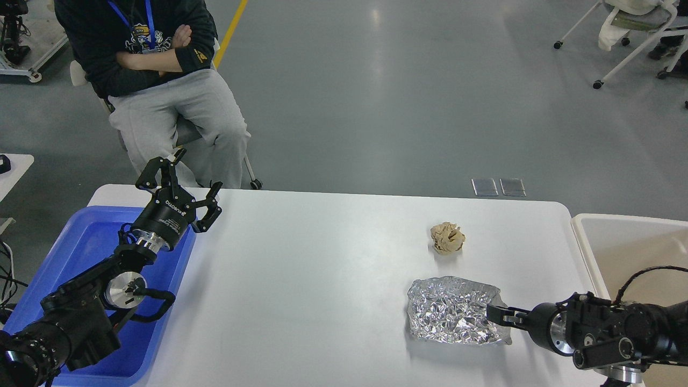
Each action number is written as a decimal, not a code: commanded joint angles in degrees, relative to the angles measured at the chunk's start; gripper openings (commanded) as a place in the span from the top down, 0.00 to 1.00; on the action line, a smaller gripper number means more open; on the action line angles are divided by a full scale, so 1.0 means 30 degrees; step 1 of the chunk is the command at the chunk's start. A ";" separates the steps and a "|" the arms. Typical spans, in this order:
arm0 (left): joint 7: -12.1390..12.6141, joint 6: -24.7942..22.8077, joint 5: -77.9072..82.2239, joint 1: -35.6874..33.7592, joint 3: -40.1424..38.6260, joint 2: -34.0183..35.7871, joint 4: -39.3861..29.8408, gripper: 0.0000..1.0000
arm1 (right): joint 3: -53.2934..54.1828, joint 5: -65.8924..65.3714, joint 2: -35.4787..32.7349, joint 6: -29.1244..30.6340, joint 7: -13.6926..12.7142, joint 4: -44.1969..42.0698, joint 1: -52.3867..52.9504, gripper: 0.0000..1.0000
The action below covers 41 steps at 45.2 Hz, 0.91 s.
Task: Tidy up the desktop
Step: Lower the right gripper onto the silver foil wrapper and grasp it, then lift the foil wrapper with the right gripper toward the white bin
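Observation:
The white desktop point(322, 269) holds a crumpled sheet of silver foil point(449, 314) at the front right and a crumpled brown paper ball point(447, 237) just behind it. My right gripper point(493, 312) comes in from the right, low, with its tip at the foil's right edge. Its fingers look like one dark piece, so I cannot tell whether they grip the foil. My left gripper point(196, 171) is open and empty, raised over the far right corner of the blue tray point(80, 242).
A cream bin point(618, 236) stands against the desktop's right end. A person point(161, 80) sits on a chair just beyond the far left corner. Wheeled chairs point(634, 32) stand far back right on the grey floor.

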 commanded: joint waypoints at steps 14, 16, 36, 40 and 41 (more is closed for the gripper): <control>-0.0027 0.0001 0.0000 0.0000 -0.0001 0.0000 0.0000 0.00 | 0.0111 -0.0544 0.0047 -0.0002 0.0000 -0.0131 -0.0272 0.58; 0.0002 0.0001 0.0000 0.0000 -0.0001 0.0000 0.0000 0.00 | 0.0111 -0.0544 0.0047 -0.0002 0.0000 -0.0130 -0.0272 0.66; 0.0002 0.0001 0.0000 0.0000 -0.0001 0.0000 0.0000 0.00 | 0.0374 -0.0544 -0.0362 -0.0002 0.0029 0.0893 0.0021 1.00; -0.0027 0.0001 0.0000 0.0000 -0.0001 0.0000 0.0000 0.00 | 0.1018 -0.0515 -0.0947 0.0027 0.0175 0.1743 0.0138 1.00; -0.0027 0.0001 0.0000 0.0000 -0.0001 0.0000 0.0000 0.00 | 0.1164 -0.0515 -0.1094 0.0056 0.0205 0.1948 0.0167 1.00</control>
